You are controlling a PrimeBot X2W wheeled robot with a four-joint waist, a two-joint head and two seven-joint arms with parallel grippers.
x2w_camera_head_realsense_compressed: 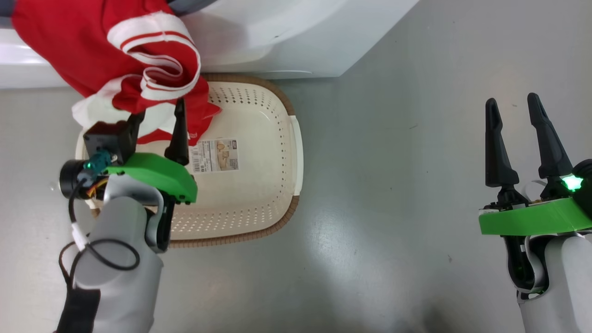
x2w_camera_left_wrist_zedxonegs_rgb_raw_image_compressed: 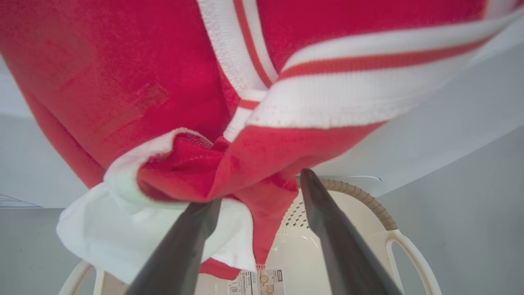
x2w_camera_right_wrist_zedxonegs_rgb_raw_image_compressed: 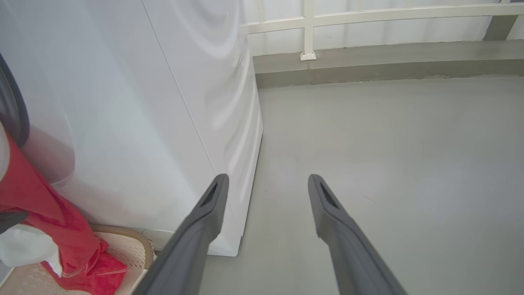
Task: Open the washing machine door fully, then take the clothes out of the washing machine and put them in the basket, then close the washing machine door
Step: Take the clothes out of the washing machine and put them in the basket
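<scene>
The washing machine (x2w_camera_head_realsense_compressed: 286, 41) runs white across the top of the head view, and its front corner is the one hard edge close to the work. To the right is a wide stretch of grey floor (x2w_camera_head_realsense_compressed: 393, 208), with plenty of room to swing an arm. The clothes (x2w_camera_head_realsense_compressed: 92, 46) spill from the upper left as one red, white-striped mass. Their lower folds hang into the far left corner of the basket (x2w_camera_head_realsense_compressed: 297, 152), while the upper part trails up towards the machine, so I judge this garment only half delivered. The basket sits tight against the washer's foot, likely so a drop lands inside. Most of its base is bare, paper label (x2w_camera_head_realsense_compressed: 215, 156) showing. The left gripper (x2w_camera_head_realsense_compressed: 158, 111) hovers over that corner with its fingers spread apart. Cloth hangs at the tips, nothing pinched. The right gripper (x2w_camera_head_realsense_compressed: 511, 99) is well off to the side over the floor, jaws wide and empty, clear of everything.
</scene>
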